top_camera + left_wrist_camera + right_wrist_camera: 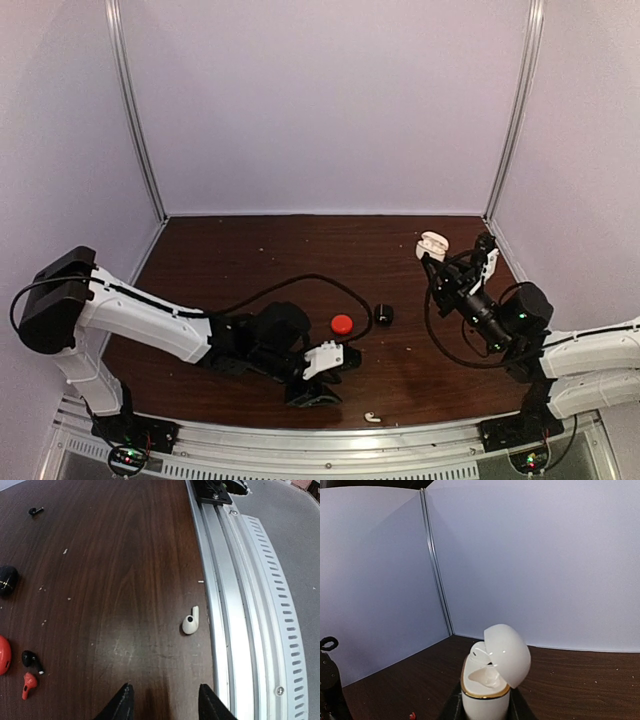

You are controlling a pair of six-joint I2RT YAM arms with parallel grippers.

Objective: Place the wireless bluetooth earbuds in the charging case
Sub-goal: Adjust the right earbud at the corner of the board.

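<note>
Left wrist view: a white earbud point(190, 621) lies on the table point(125, 555) just beside the metal rail point(225, 630), ahead of the left gripper point(165, 702), whose jaws stand partly apart and hold nothing. Well away from the rail, the right gripper point(485, 707) is clamped on a white charging case point(492, 670), its lid open.

Dark wood table point(250, 250); metal rail point(235, 605); lilac walls point(320, 100).
</note>
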